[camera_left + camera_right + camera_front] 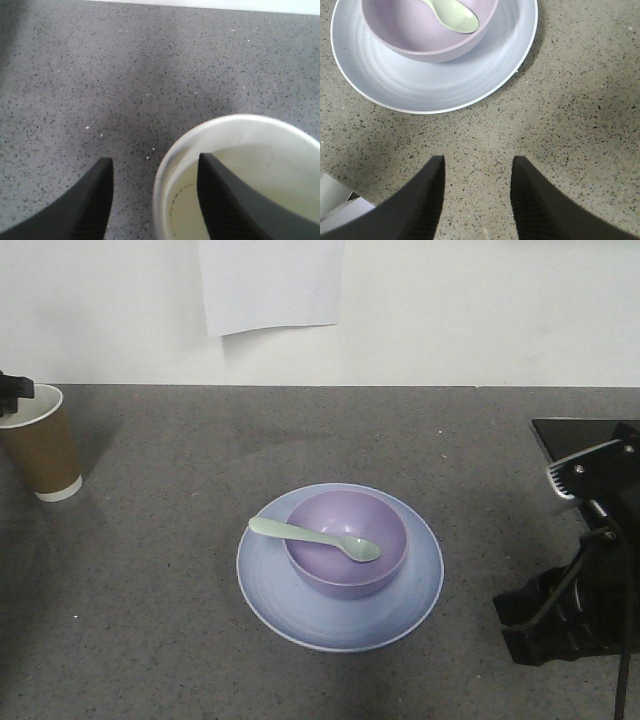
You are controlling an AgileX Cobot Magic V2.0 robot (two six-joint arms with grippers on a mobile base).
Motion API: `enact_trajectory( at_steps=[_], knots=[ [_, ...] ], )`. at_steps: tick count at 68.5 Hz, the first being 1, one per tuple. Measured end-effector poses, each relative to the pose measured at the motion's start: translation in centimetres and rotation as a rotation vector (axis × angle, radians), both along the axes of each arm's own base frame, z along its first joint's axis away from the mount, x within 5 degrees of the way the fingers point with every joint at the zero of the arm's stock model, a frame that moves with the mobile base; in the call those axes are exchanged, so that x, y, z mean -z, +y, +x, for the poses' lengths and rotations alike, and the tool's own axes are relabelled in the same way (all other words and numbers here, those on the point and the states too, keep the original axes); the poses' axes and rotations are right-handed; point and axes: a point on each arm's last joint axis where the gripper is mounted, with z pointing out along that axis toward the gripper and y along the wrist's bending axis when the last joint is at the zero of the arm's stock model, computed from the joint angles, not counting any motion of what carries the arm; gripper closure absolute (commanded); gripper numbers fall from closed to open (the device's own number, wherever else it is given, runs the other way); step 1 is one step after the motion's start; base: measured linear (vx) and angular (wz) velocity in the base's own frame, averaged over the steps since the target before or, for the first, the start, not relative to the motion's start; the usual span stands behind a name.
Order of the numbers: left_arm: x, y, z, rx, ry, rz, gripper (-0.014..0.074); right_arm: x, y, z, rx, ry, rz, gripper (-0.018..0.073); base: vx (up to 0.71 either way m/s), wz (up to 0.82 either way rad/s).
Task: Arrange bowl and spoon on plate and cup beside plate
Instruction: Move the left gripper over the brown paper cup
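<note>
Cup: a tall brown paper cup (39, 443) with a white rim stands upright at the far left of the grey speckled tabletop (180, 620), well apart from the plate.
Left gripper: the left gripper (152, 197) straddles the cup's rim, one dark finger (227, 200) inside the white interior and the other outside over the table. The fingers look parted, and whether either presses the wall I cannot tell, so I read the cup as not yet clamped.
Plate: a round pale blue plate (400, 605) sits near the middle of the table.
Bowl: a lavender bowl (345, 575) rests on the plate, set a little toward the back.
Spoon: a mint-green spoon (314, 538) lies across the bowl, its scoop inside and its handle poking out over the left rim.
Right gripper: the right gripper (475, 195) hovers over bare table just beside the plate, fingers spread, holding nothing.
Stage: bowl and spoon look placed; the cup has yet to go beside the plate.
Risk: pinching one thin paper wall could crumple or tip the cup during the carry; setting it down too close could nudge the plate or knock the overhanging spoon handle.
</note>
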Motion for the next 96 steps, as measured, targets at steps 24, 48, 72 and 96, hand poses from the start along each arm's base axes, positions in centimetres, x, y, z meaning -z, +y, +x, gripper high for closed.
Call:
enact_trajectory(
  at_steps=[24,48,72,96],
  knots=[
    [-0.1,0.0,0.1,-0.002,-0.011,0.003,0.0514,0.0,0.0,0.0,0.000,0.000,0.000,0.0257,0.00,0.00],
    [0.0,0.0,0.0,-0.001,-0.007,0.002,0.0604,0.0,0.0,0.0,0.000,0.000,0.000,0.0257,0.00,0.00],
    [-2.7,-0.8,-1.9,0.020,-0.003,-0.002,0.0605,0.0,0.0,0.0,0.000,0.000,0.000,0.0257,0.00,0.00],
    [-6.4,-4.8,-6.2,0.133,-0.050,0.024,0.0605,0.0,0.0,0.0,0.000,0.001,0.000,0.0257,0.00,0.00]
  ],
)
